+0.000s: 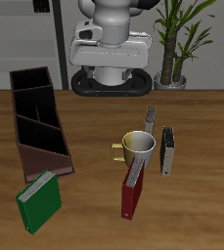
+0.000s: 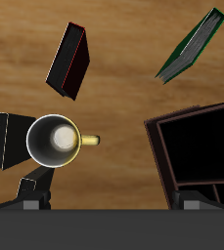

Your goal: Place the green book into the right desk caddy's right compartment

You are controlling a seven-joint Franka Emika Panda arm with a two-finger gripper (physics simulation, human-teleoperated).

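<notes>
The green book [image 1: 38,200] stands upright near the table's front edge, just in front of the right desk caddy [image 1: 37,115], by its sloped reddish-brown end panel [image 1: 45,159]. The right compartment [image 1: 30,80] is the small section at the caddy's far end and looks empty. In the wrist view the green book [image 2: 190,49] and one end of the caddy [image 2: 197,146] show far below. My gripper [image 2: 113,200] hangs high above the table, open, with its fingertips [image 2: 31,190] wide apart and nothing between them.
A yellow-handled mug [image 1: 138,148] stands mid-table. A dark red book [image 1: 133,190] lies in front of it. Two grey-black books [image 1: 168,151] [image 1: 151,119] lie beside and behind the mug. A potted plant [image 1: 177,44] stands at the back.
</notes>
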